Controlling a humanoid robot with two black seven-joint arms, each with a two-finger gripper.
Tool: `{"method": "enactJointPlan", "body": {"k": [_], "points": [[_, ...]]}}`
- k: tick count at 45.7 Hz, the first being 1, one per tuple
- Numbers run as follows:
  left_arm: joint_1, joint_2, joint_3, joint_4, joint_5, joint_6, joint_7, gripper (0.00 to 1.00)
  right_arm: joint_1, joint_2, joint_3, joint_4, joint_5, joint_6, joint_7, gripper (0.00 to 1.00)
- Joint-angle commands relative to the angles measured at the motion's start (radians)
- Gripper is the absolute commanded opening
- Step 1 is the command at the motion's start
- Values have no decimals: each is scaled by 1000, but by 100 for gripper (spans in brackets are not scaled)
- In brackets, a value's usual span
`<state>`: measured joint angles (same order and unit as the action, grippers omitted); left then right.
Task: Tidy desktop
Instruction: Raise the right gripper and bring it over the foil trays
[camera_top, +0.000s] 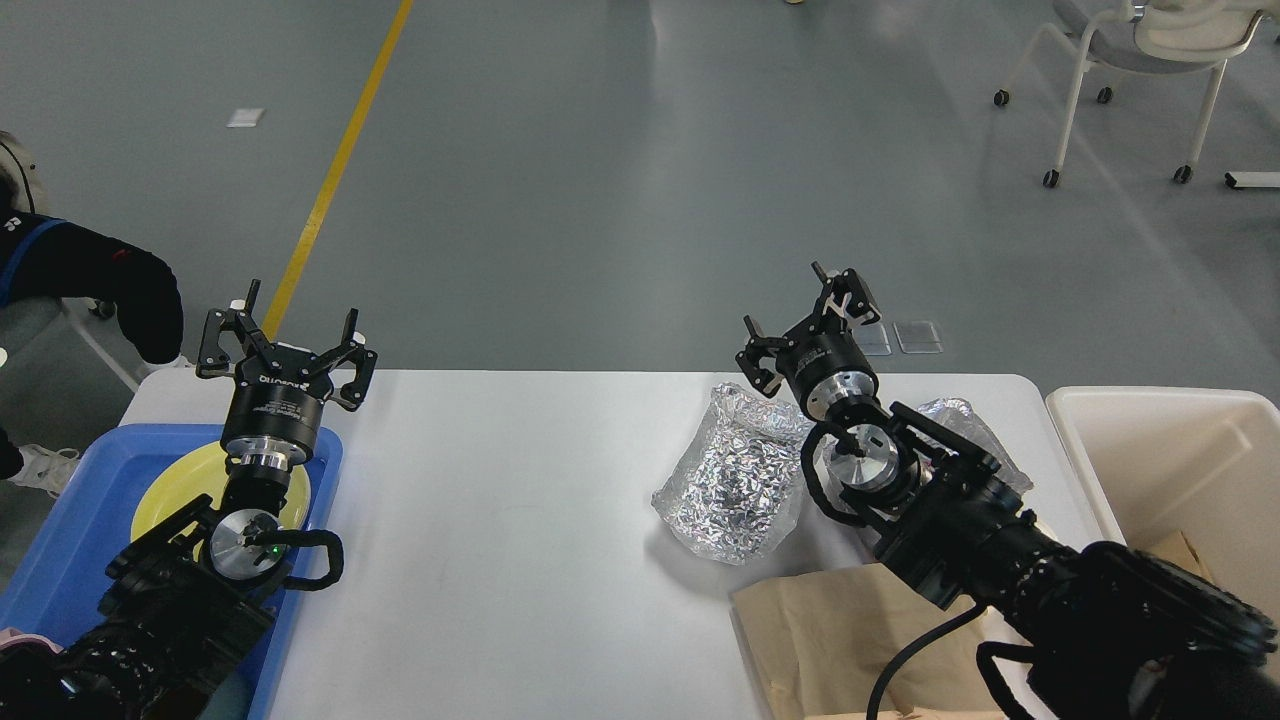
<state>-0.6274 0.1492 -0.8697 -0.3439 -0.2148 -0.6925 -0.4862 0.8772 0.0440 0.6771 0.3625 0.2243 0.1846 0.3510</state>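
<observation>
crinkled silver foil bag (738, 478) sits on smooth white desktop (500, 520) beside brown paper (830, 640).

Beyond my grippers spreads grey glossy floor (640, 180) — a yellow line (340, 160) ahead-left, a white wheeled chair (1130, 60) far right — with soft reflected light.

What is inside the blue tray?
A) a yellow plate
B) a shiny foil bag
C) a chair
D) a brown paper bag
A: the yellow plate lies in the blue tray under the left gripper, while the foil bag and the paper bag lie on the desktop.
</observation>
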Motion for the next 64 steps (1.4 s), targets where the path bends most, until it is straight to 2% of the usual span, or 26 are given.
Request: {"method": "enactJointPlan", "body": {"k": [1, 8, 21, 27, 31, 35, 40, 42, 44, 46, 57, 64], "points": [[0, 0, 0, 0, 0, 1, 0, 97, 116, -141, -71, 4, 0, 2, 0, 100], [0, 0, 0, 0, 0, -1, 0, 97, 242, -272, -296, -37, -5, 4, -3, 100], [0, 1, 0, 0, 0, -1, 0, 97, 445, -368, -850, -8, -8, 21, -3, 100], [-2, 0, 0, 0, 0, -1, 0, 97, 604, -435, -1186, 197, -8, 22, -4, 100], [0, 1, 0, 0, 0, 1, 0, 97, 724, -435, -1520, 376, -16, 33, -4, 100], [0, 1, 0, 0, 0, 1, 0, 97, 859, -403, -1819, 570, -28, 110, -3, 100], [0, 1, 0, 0, 0, 1, 0, 97, 959, -346, -1890, 705, -49, 268, -4, 100], [0, 1, 0, 0, 0, -1, 0, 97, 992, -320, -1930, 740, -49, 288, -4, 100], [0, 1, 0, 0, 0, 1, 0, 97, 1065, -228, -2001, 762, -49, 312, -4, 100], [0, 1, 0, 0, 0, -1, 0, 97, 1089, -187, -2019, 765, -51, 343, -7, 100], [0, 1, 0, 0, 0, 1, 0, 97, 1100, -187, -2048, 684, -154, 449, -9, 100], [0, 1, 0, 0, 2, -1, 0, 97, 1155, -184, -2093, 774, -161, 559, -9, 100]]}}
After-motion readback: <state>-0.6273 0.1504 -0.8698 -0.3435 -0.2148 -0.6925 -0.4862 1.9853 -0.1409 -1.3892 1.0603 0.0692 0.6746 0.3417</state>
